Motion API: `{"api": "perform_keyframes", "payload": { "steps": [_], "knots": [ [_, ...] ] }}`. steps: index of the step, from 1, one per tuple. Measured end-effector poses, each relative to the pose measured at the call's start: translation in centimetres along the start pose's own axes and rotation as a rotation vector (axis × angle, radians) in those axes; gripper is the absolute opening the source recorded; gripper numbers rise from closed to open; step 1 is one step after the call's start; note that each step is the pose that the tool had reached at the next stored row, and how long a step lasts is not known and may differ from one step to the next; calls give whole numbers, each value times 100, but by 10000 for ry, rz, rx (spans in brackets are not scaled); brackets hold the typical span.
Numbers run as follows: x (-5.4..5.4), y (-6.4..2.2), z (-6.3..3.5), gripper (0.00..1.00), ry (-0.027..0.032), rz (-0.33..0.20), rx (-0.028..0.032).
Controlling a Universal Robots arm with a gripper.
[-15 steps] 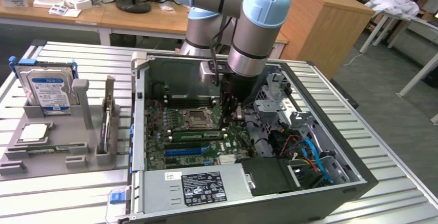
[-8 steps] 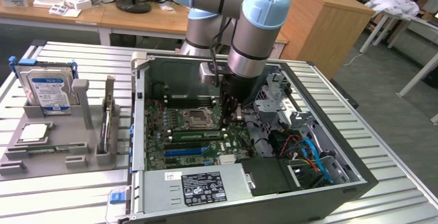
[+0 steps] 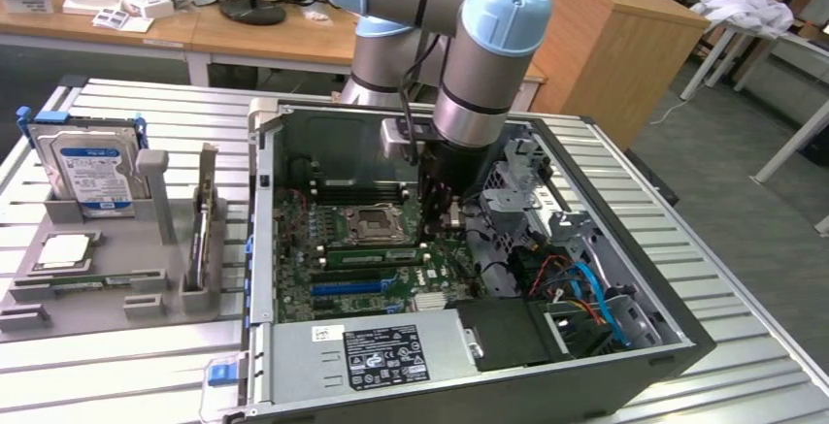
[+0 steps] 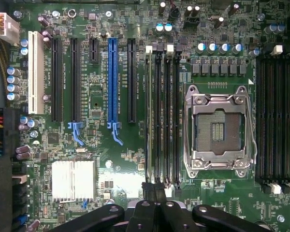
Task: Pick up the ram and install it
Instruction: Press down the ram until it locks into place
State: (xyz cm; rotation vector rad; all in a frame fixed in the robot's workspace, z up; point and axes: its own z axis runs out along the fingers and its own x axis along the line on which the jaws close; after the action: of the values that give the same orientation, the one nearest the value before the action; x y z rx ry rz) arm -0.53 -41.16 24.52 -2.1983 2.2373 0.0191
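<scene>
Tool (image 3: 444, 222), closed, directly above ram (image 4: 149, 116) seated in slot.

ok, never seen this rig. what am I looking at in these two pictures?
A single robot arm with a gripper reaches down into an open computer case lying on a slatted table. One picture comes from a camera off the arm. The other looks down from the wrist onto the motherboard.

The ram, seen edge-on, lies along a memory slot beside the empty processor socket. The gripper is shut at the stick's end; whether it grips or just presses, I cannot tell.

A grey holder beside the case carries a hard drive and a processor chip.
</scene>
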Motion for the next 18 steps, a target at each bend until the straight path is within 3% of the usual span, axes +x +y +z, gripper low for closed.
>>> {"api": "perform_keyframes", "payload": {
  "steps": [18],
  "knots": [
    [7, -1, 49, 11, 0, -2, -1]
  ]
}}
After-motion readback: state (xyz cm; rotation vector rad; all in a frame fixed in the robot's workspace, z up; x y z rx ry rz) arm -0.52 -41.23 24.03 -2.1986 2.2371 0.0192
